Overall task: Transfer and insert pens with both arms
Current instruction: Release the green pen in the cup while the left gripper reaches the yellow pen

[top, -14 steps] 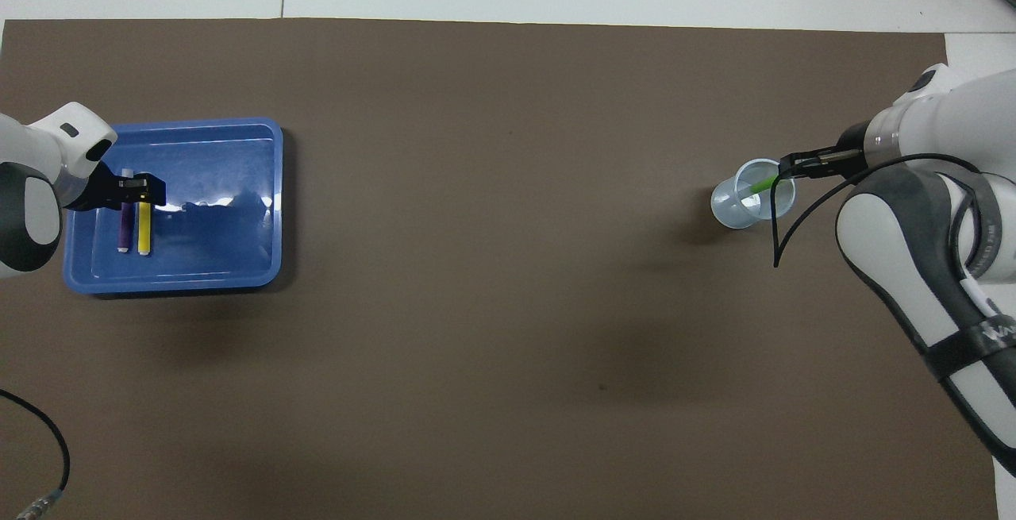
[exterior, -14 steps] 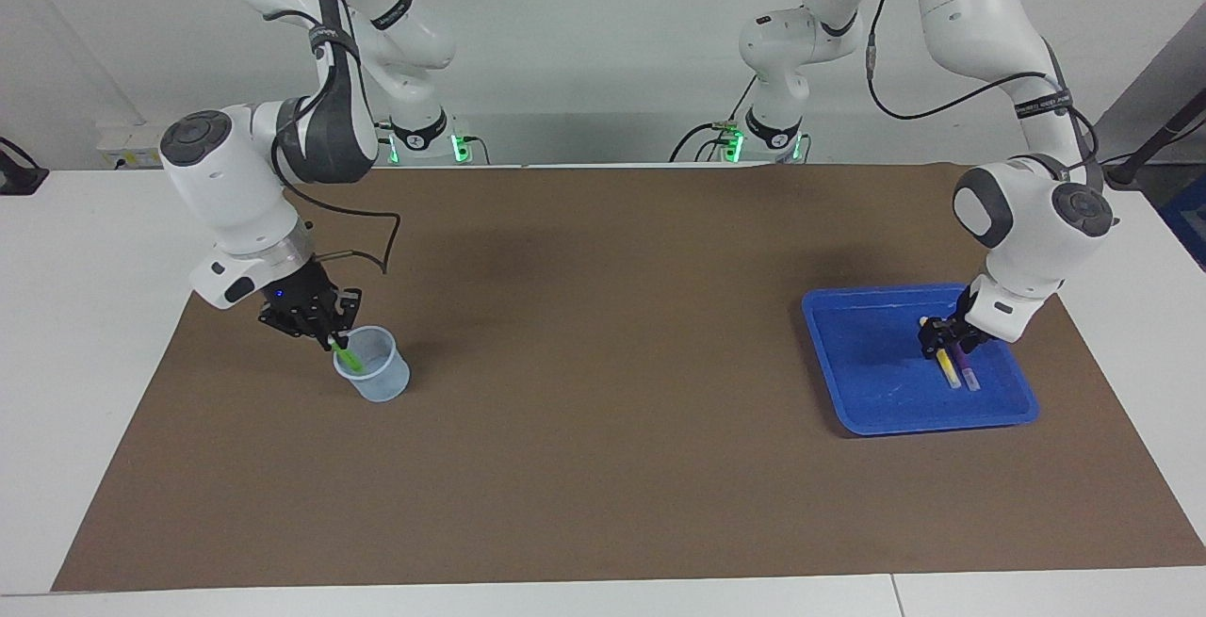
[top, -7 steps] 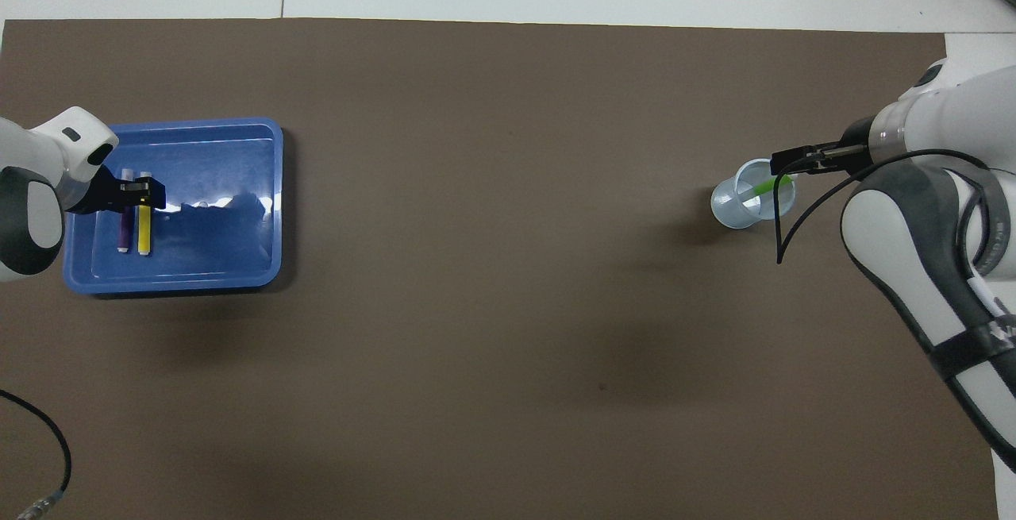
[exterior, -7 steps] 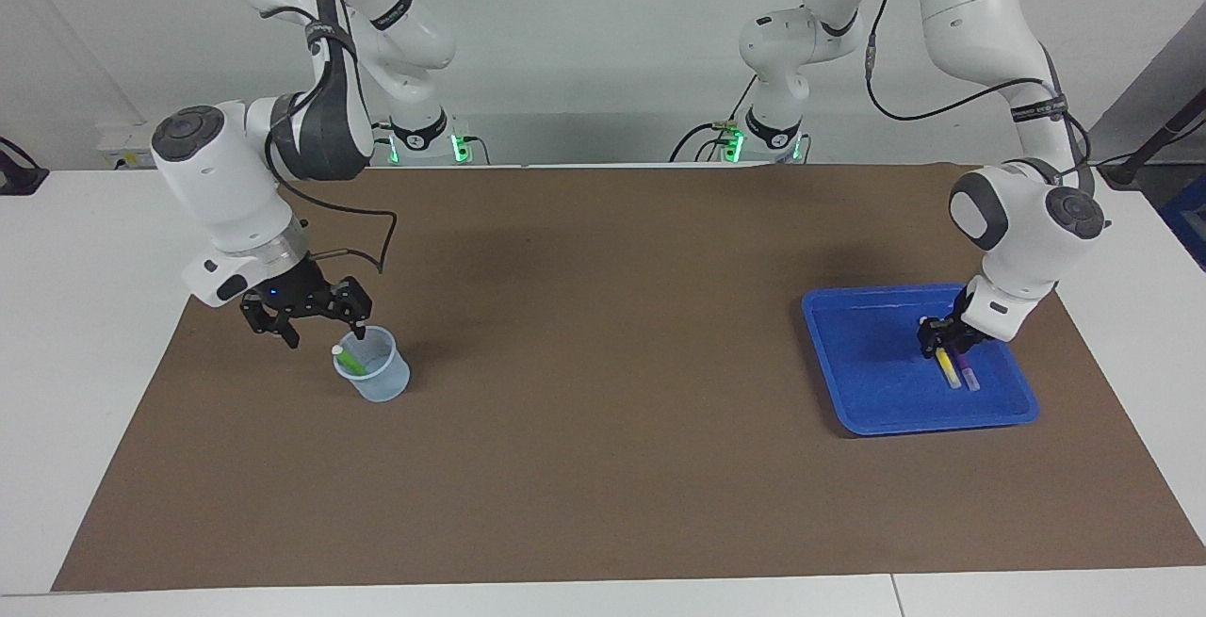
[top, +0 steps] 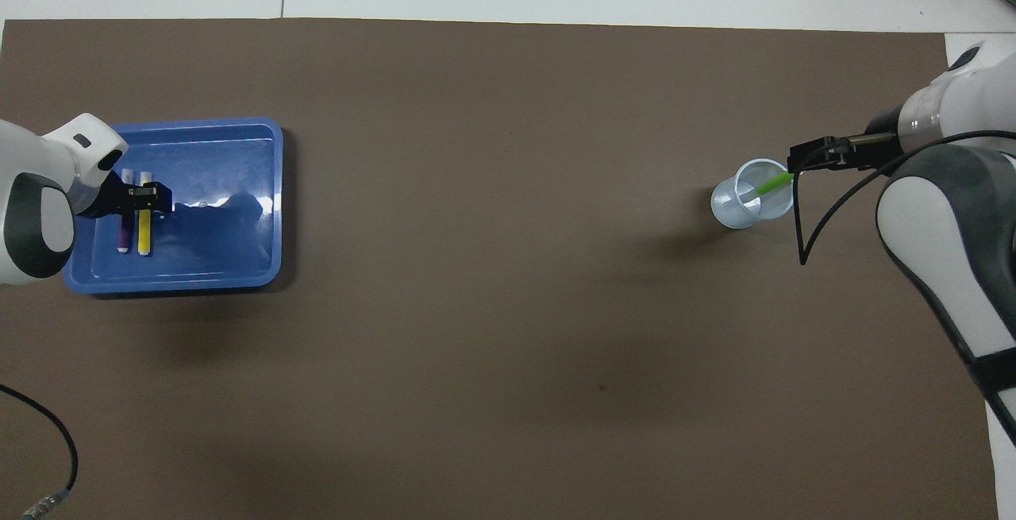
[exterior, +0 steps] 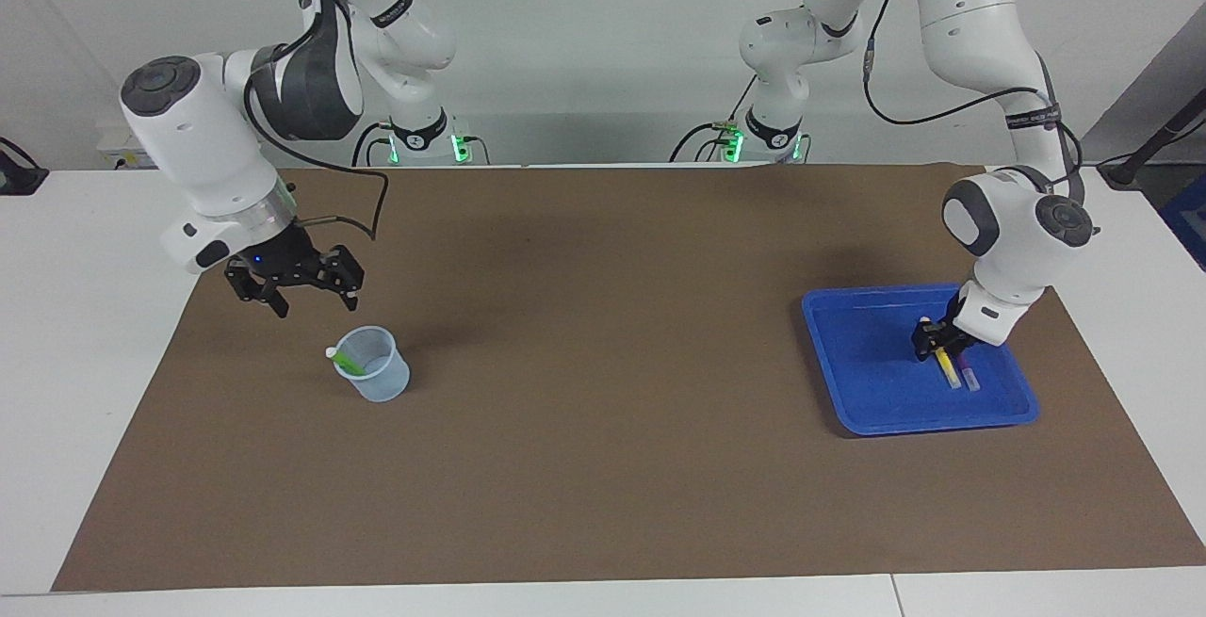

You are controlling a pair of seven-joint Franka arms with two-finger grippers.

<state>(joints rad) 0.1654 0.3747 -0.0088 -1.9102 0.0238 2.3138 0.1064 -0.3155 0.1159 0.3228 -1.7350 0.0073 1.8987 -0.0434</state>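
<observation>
**Facing and overhead views of a two-arm pen transfer.**

A brown mat [exterior: 603, 429] covers most of the white tabletop [exterior: 94, 363].

**Cup:** A clear plastic cup [exterior: 382, 383] [top: 742, 206] stands upright on the mat toward the right arm's end. The green pen [exterior: 347, 360] [top: 768, 184] is in it. The pen leans, and its pale upper end rests on the rim at about 10 o'clock in the facing view.

**Right gripper:** The right gripper [exterior: 316, 301] [top: 802, 159] hangs above the mat at about 10 o'clock from the cup in the facing view. It is clear of the rim. Its fingers [exterior: 281, 308] are spread apart and hold nothing.

**Tray:** A blue tray [exterior: 848, 353] [top: 238, 139] lies on the mat toward the left arm's end, at 9 o'clock in the overhead view. The yellow pen [exterior: 948, 372] [top: 144, 233] and the purple pen [exterior: 969, 379] [top: 124, 233] lie flat in it, parallel and just beside each other. In the overhead view the purple pen is at 9 o'clock from the yellow one.

**Left gripper:** The left gripper [exterior: 933, 344] [top: 147, 196] is lowered into the tray over the yellow pen. Whether it already clamps that pen cannot be told.
</observation>
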